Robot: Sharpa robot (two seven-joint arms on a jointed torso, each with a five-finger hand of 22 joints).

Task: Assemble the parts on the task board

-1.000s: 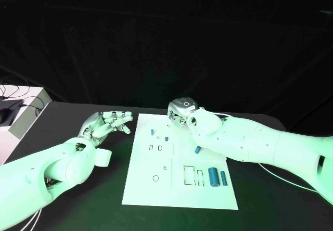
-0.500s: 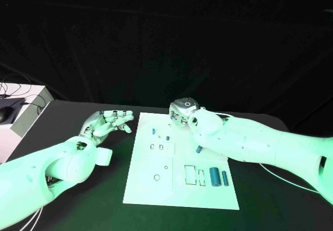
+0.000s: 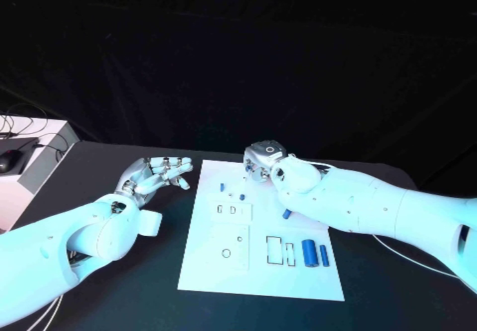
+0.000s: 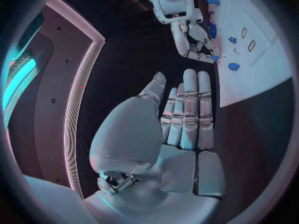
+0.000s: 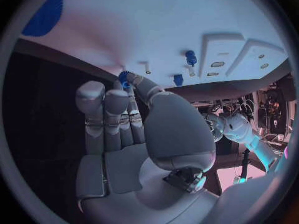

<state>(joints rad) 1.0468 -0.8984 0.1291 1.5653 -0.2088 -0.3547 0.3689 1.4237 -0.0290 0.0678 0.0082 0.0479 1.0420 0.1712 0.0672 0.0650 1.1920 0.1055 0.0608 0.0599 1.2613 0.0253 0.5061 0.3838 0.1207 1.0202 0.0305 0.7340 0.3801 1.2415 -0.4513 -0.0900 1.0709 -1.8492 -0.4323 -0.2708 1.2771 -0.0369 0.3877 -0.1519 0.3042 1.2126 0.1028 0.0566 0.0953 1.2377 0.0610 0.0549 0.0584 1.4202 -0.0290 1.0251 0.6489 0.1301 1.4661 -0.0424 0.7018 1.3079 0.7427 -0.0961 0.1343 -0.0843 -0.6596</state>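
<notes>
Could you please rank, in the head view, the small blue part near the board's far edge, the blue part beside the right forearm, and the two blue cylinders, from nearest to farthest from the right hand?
From the right hand:
1. Small blue part, at the task board's far edge, just beside the hand.
2. Blue part, mid-board, against the right forearm.
3. Two blue cylinders, near end, right side of the board.

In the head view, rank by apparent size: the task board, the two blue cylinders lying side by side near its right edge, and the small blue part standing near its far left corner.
1. task board
2. thicker blue cylinder
3. thinner blue cylinder, similar length but narrower
4. small blue part, farther from the camera, so its rank is less sure
</notes>
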